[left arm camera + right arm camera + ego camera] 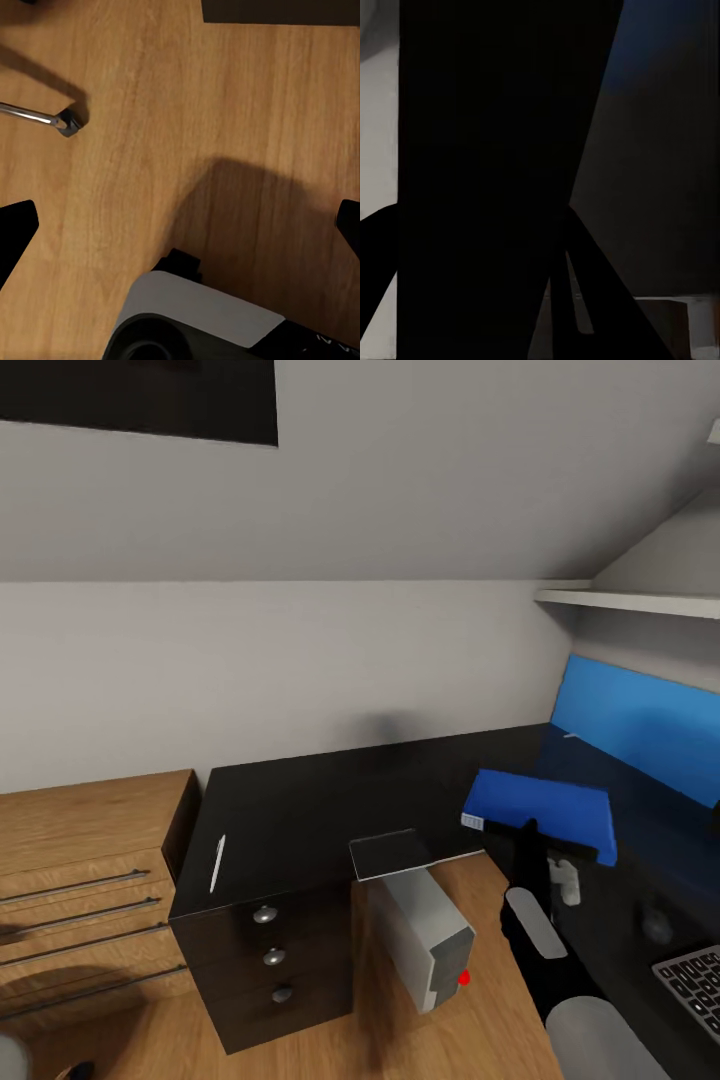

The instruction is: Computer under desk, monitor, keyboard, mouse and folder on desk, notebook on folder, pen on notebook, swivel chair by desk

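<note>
The blue folder (540, 810) hangs slightly tilted over the black desk (300, 810), near the blue back panel. My right gripper (528, 838) is shut on its near edge. The dark grey notebook (390, 852) lies at the desk's inner edge, and the white pen (217, 863) lies near the desk's left end. The grey computer (425, 935) stands on the floor below the notebook. A corner of the keyboard (695, 985) shows at the lower right, and beside it a small dark shape that may be the mouse (655, 928). My left gripper (180, 232) is open above the wooden floor.
A light wooden chest of drawers (80, 880) stands left of the desk. A black drawer unit (270, 960) sits under the desk's left end. A white shelf (640, 600) juts out above the back panel. A metal chair leg with a caster (64, 120) rests on the floor.
</note>
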Available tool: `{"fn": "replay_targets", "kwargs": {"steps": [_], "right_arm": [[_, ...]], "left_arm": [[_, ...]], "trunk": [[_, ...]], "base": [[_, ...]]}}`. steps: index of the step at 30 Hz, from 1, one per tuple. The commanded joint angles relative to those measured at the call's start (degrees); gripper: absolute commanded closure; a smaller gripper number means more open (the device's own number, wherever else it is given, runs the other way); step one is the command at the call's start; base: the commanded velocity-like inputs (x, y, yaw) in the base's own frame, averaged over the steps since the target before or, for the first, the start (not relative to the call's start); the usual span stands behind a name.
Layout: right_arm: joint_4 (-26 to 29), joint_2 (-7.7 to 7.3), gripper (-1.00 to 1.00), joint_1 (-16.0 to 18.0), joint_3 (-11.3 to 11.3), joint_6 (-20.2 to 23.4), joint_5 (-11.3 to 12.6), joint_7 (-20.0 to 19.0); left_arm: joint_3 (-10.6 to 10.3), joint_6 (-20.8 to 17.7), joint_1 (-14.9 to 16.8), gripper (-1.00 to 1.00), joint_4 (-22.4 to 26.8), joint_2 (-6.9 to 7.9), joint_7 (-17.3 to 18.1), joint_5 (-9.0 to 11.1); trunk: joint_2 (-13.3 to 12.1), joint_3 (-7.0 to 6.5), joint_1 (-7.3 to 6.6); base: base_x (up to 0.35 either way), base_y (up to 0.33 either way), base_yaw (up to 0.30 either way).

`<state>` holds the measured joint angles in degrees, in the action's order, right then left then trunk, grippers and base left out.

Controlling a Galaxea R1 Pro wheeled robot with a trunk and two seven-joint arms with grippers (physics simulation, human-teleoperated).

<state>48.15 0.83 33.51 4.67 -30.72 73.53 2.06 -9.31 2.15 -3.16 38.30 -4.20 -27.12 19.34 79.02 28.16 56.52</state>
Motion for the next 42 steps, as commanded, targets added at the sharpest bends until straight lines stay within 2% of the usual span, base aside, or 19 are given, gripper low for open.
{"fn": "replay_targets", "kwargs": {"steps": [1,3,5,9,10,11,15,17,22,30,42], "right_arm": [[-0.54,0.44,1.0,0.34,0.02,-1.15,0.02,0.22],[-1.5,1.08,1.0,0.75,-0.01,-3.17,0.07,0.22],[-3.06,1.86,1.0,1.18,0.03,-7.13,0.31,0.23],[-5.31,2.3,1.0,1.42,0.49,-10.67,0.89,0.23],[-5.74,2.31,1.0,1.44,0.74,-10.8,1.67,0.23],[-6.47,2.27,1.0,1.46,1.02,-10.91,3.87,0.14],[-6.9,1.99,1.0,1.47,1.04,-10.87,9.2,-0.16],[-7.0,1.97,1.0,1.47,0.99,-10.76,10.95,-0.4],[-7.07,2.12,1.0,1.47,0.96,-10.66,11.95,-0.53],[-7.04,2.03,1.0,1.47,1.02,-10.66,12.18,-0.56],[-7.34,1.89,1.0,1.45,1.04,-10.74,11.88,-0.56]], "left_arm": [[-0.28,0.22,-0.01,-1.0,0.09,0.0,-0.34,0.58],[-0.29,0.22,-0.01,-1.0,0.1,-0.1,-0.36,0.56],[-0.32,0.22,-0.01,-1.0,0.1,-0.21,-0.37,0.55],[-0.32,0.22,-0.01,-1.0,0.11,-0.36,-0.38,0.53],[-0.32,0.22,-0.01,-1.0,0.11,-0.4,-0.35,0.52],[-0.32,0.22,-0.01,-1.0,0.11,-0.43,-0.34,0.52],[-0.32,0.21,-0.01,-1.0,0.11,-0.45,-0.33,0.53],[-0.34,0.22,-0.01,-1.0,0.11,-0.46,-0.32,0.53],[-0.35,0.22,-0.01,-1.0,0.11,-0.46,-0.3,0.52],[-0.36,0.21,-0.01,-1.0,0.11,-0.46,-0.3,0.52],[-0.34,0.06,-0.01,-1.0,0.11,-0.38,-0.36,0.59]], "trunk": [[0.03,0.05,0.0],[0.03,0.05,0.0],[0.03,0.05,0.0],[0.03,0.05,0.0],[0.03,0.05,0.0],[0.03,0.05,0.0],[0.03,0.05,0.0],[0.03,0.05,0.0],[0.03,0.05,0.0],[0.03,0.05,0.0],[0.03,0.05,0.0]], "base": [[0.0,0.0,0.0],[0.0,0.0,0.0],[0.0,0.0,0.0],[0.0,0.0,0.0],[0.0,0.0,0.0],[0.0,0.0,0.0],[0.0,0.0,0.0],[0.0,0.0,0.0],[0.0,0.0,0.0],[0.029,-0.007,0.0],[0.19,-0.181,0.0]]}}
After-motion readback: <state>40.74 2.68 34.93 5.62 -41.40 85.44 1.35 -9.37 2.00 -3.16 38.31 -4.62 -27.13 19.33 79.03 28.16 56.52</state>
